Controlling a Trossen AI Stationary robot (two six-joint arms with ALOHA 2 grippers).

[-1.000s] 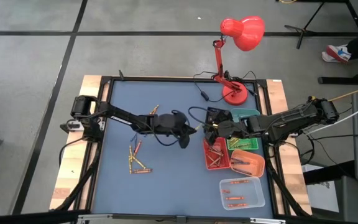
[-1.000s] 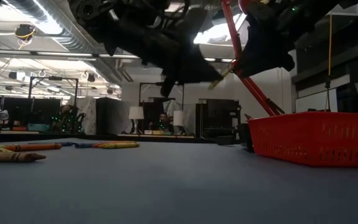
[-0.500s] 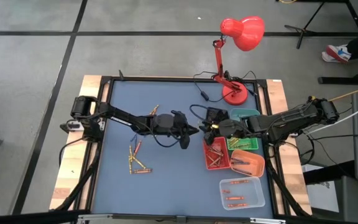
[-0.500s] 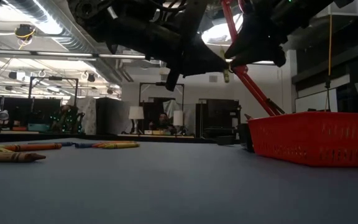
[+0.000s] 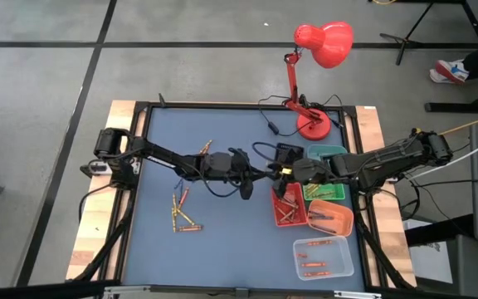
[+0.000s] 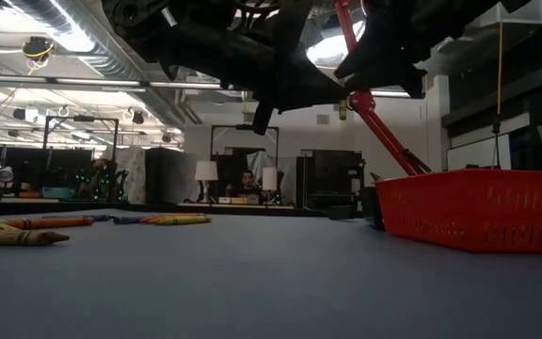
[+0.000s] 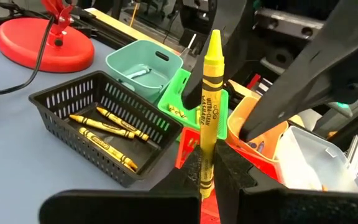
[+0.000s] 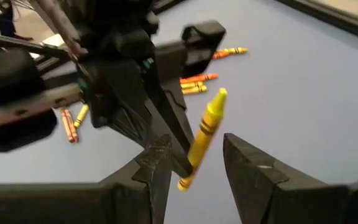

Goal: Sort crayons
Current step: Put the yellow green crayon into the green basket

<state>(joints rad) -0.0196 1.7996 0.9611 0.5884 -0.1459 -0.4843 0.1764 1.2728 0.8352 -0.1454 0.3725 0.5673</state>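
Loose crayons (image 5: 181, 212) lie on the counter (image 5: 206, 241) at 8 o'clock. Mid-counter, left gripper (image 7: 205, 177) pinches a yellow crayon (image 7: 209, 106), raised off the surface. Right gripper (image 8: 194, 163) meets it from 3 o'clock, fingers spread either side of that crayon, not clamped. Behind: black basket (image 7: 107, 124) with yellow crayons, red tray (image 5: 289, 208), red lamp (image 5: 318, 46) at 1 o'clock.

My fingers (image 7: 191, 177) pinch a yellow crayon (image 7: 208, 99) upright, in front of a black basket (image 7: 55, 99) of yellow crayons and teal (image 7: 120, 59), green (image 7: 173, 96) and orange trays (image 7: 241, 121).
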